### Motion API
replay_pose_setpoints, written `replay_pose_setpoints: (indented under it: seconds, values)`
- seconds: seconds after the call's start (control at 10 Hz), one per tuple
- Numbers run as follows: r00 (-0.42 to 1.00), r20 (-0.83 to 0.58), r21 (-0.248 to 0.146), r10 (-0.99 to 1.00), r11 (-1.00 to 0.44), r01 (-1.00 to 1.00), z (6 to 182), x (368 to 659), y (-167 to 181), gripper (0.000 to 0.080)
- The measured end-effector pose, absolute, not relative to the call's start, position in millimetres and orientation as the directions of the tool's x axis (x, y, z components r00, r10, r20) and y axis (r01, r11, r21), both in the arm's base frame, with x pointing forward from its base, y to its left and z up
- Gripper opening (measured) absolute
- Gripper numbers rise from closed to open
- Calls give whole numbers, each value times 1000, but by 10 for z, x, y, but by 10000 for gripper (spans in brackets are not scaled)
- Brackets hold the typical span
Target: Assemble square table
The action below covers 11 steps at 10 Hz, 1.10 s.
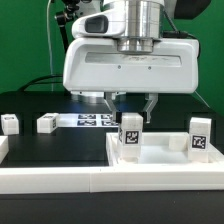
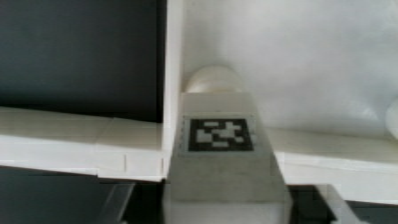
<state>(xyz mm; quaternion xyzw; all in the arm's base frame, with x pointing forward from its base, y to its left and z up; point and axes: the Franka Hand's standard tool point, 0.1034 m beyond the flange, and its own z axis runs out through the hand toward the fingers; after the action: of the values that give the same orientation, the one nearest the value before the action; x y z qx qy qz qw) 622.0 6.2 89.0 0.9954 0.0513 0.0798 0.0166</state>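
The white square tabletop [image 1: 165,160] lies at the exterior view's lower right, and its pale surface [image 2: 329,90] fills much of the wrist view. A white leg [image 1: 130,134] with a black-and-white tag stands on it near its left rim. My gripper [image 1: 131,108] hangs straight above this leg, one finger [image 1: 150,104] on each side. In the wrist view the same leg [image 2: 219,135] runs between the dark fingers [image 2: 128,196], and its sides meet both pads; the gripper [image 2: 222,205] is shut on it. A second leg [image 1: 200,136] stands on the tabletop's right part.
Two more tagged legs [image 1: 9,123] [image 1: 45,123] lie on the black table at the exterior view's left. The marker board [image 1: 92,120] lies behind the gripper. A long white rail [image 1: 60,180] runs along the front edge.
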Motion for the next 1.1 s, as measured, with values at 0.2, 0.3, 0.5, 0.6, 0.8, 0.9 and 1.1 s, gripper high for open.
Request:
replay_pose_setpoints:
  seconds: [0.2,0.3,0.5,0.6,0.8,0.9,1.1]
  values:
    - [985,163,13,-52,-998,-54,889,6218,56,290]
    - [972,169,-13,-163,-986,-163,887,6212,43,290]
    - [929,181,-43,-321,-947,-319,884,6200,42,290]
    - [884,174,-64,-434,-901,-430,883,6197,59,290]
    - [798,165,-93,-580,-814,-573,880,6193,61,290]
    - [730,172,-119,-662,-749,-651,874,6201,62,290]
    - [569,151,-149,-808,-588,-795,870,6195,70,290]
